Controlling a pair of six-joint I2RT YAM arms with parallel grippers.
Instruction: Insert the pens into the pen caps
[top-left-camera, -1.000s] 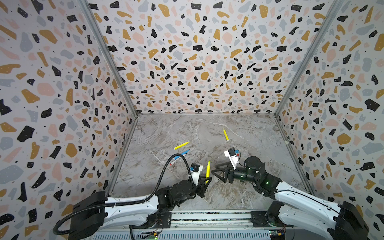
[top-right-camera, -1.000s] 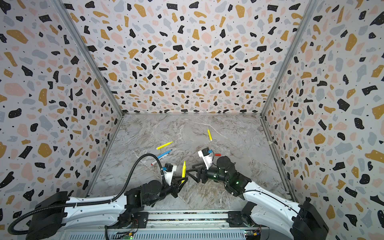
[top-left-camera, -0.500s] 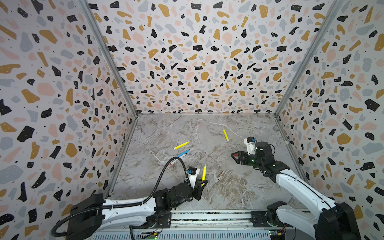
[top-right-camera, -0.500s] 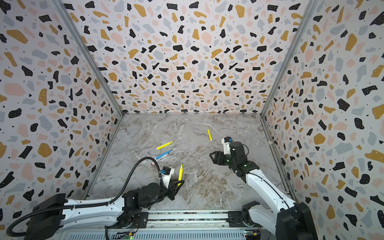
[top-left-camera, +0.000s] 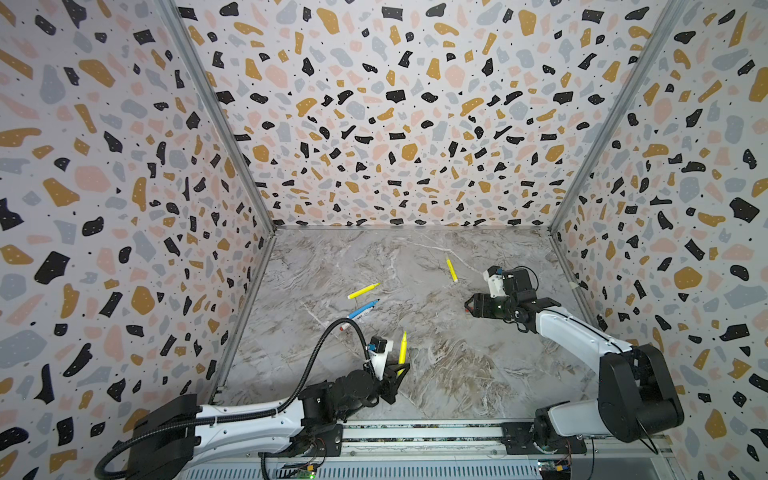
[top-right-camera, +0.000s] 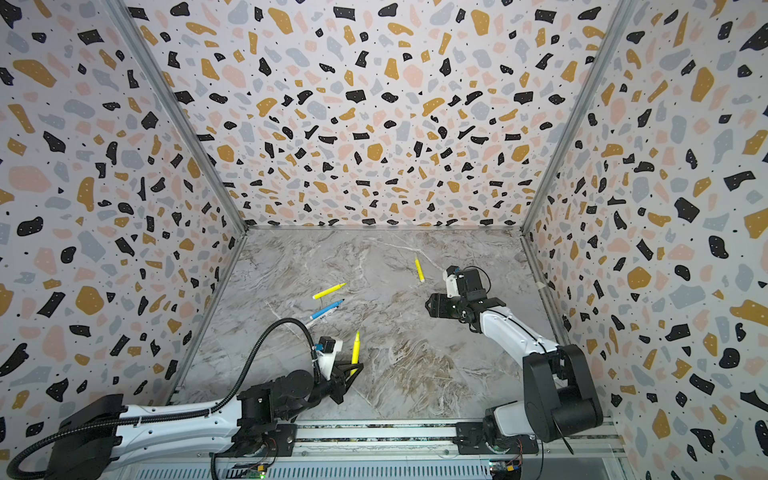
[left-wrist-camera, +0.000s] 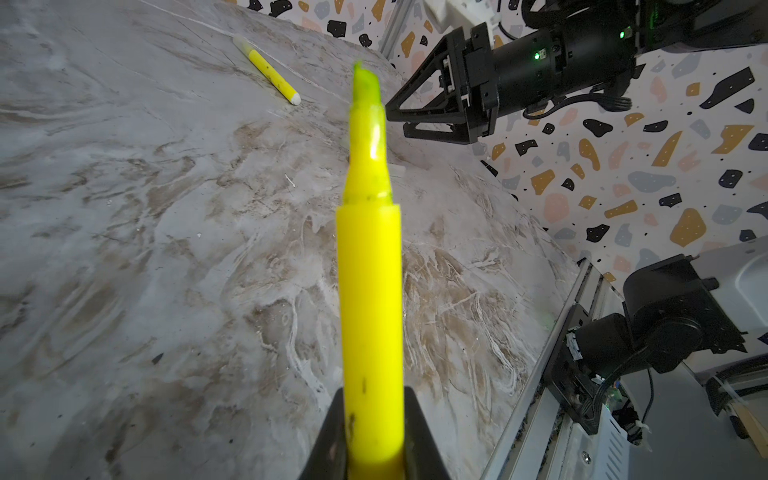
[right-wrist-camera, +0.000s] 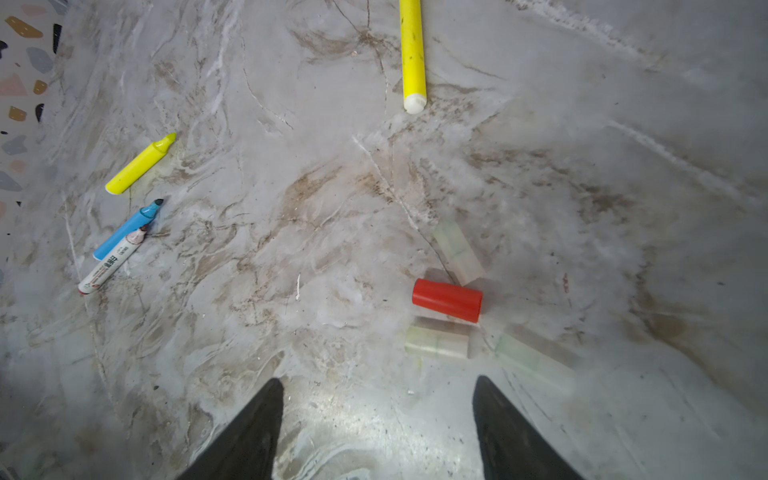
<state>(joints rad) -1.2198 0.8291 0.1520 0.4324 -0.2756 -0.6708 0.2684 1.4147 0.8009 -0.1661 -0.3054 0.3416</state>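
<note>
Withdrawn to the right, away from last second's meeting point: right gripper (top-left-camera: 467, 305), jaws spread, holding nothing. Left gripper (top-left-camera: 401, 368) clamped on bright yellow uncapped marker pen (top-left-camera: 402, 347), tip up, above the bench (top-left-camera: 457, 374) near its front edge. Plain only from the right wrist: stubby red cap (right-wrist-camera: 447, 300) lying among three clear tube caps (right-wrist-camera: 436, 343). Bare pen tip plain only from the left wrist.

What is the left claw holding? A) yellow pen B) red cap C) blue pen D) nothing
A: the left claw is shut on a yellow pen with its tip bare, while the blue pen and the red cap lie on the table.
</note>
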